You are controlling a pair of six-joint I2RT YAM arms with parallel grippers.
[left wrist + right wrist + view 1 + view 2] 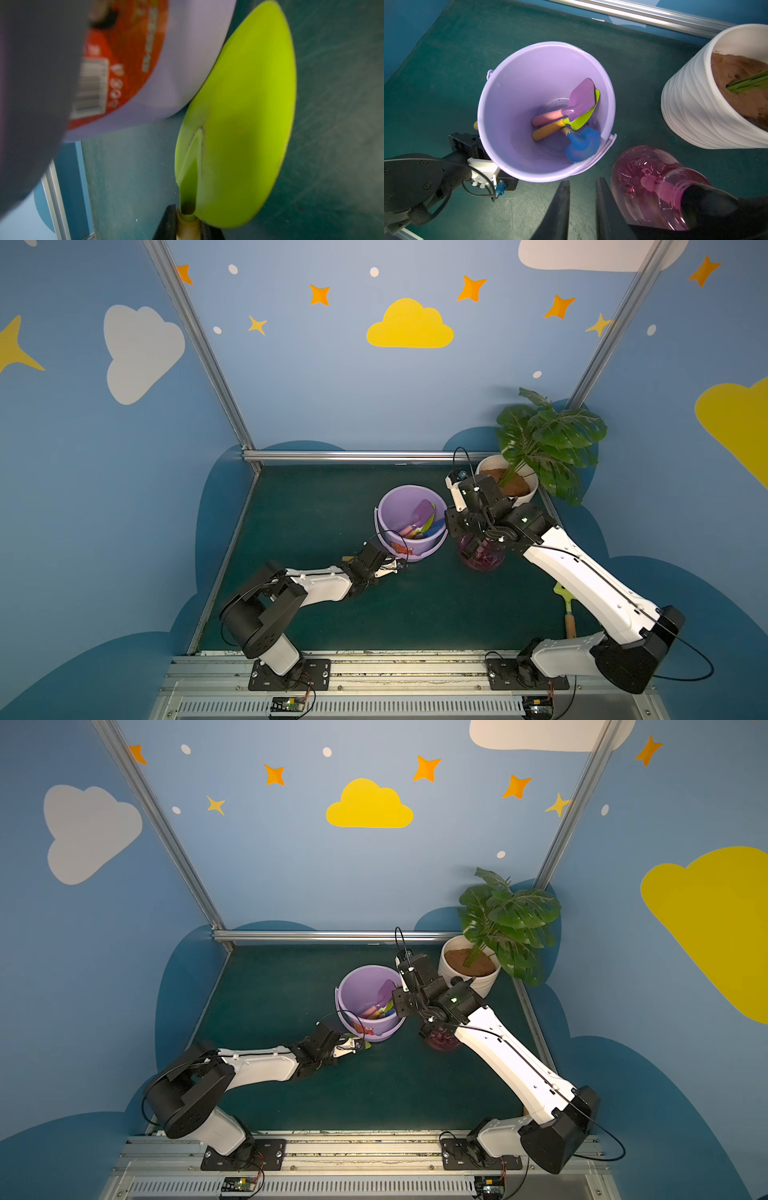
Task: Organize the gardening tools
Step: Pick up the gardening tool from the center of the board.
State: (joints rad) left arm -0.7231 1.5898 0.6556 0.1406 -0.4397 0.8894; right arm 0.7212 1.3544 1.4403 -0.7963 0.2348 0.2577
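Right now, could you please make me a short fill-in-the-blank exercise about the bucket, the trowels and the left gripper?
1. The lilac bucket holds ___ trowels.
2. The left gripper grips the lime-green trowel by its ___.
3. In the bucket, the purple trowel has a ___ handle.
4. The white pot contains brown ___.

Missing words: three; handle; pink; soil.
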